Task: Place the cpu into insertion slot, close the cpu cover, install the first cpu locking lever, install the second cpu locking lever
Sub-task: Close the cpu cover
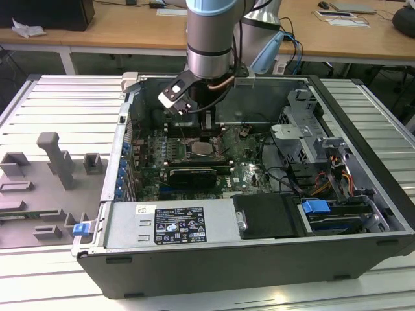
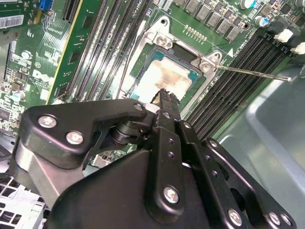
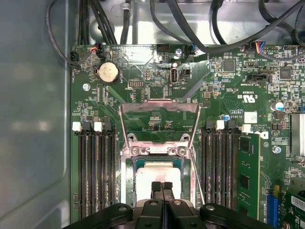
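Cpu [image 3: 153,175] lies flat in the insertion slot [image 3: 127,181] right under our gripper [image 3: 162,187], whose fingers are pressed together holding nothing, so we judge the flipped-open cpu cover [image 3: 159,106] needs a gentle, square push at its far edge, while our arm [image 1: 209,39] stands vertical over the case [image 1: 194,285].

Dull metal cpu [image 3: 148,172], matt black tool [image 3: 162,186]

Robotics lab: open computer case [image 1: 259,265] on slatted metal workbench [image 1: 363,107], wooden desks [image 1: 130,26] behind.
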Available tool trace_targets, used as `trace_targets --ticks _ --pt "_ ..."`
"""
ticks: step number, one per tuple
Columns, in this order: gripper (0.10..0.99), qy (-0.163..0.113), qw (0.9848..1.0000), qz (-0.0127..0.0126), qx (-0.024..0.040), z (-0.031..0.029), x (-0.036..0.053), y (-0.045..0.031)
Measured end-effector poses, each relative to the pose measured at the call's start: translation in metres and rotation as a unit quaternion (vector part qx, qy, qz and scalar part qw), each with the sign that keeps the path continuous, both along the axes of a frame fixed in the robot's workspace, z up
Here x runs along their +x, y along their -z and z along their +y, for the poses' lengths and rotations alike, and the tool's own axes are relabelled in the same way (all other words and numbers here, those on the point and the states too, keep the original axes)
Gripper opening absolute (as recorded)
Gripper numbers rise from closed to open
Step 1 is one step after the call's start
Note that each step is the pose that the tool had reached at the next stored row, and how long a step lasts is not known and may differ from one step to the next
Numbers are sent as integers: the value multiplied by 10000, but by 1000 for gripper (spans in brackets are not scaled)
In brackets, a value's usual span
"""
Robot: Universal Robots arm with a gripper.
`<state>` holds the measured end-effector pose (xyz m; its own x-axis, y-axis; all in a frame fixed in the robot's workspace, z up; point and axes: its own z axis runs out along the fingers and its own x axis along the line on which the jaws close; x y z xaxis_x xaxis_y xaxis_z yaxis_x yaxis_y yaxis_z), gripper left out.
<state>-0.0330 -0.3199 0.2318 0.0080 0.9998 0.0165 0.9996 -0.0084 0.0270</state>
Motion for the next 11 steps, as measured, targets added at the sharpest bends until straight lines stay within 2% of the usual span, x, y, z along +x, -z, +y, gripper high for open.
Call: trace_targets --ticks 11 --pt "106 0 10000 0 0 0 0 -37"
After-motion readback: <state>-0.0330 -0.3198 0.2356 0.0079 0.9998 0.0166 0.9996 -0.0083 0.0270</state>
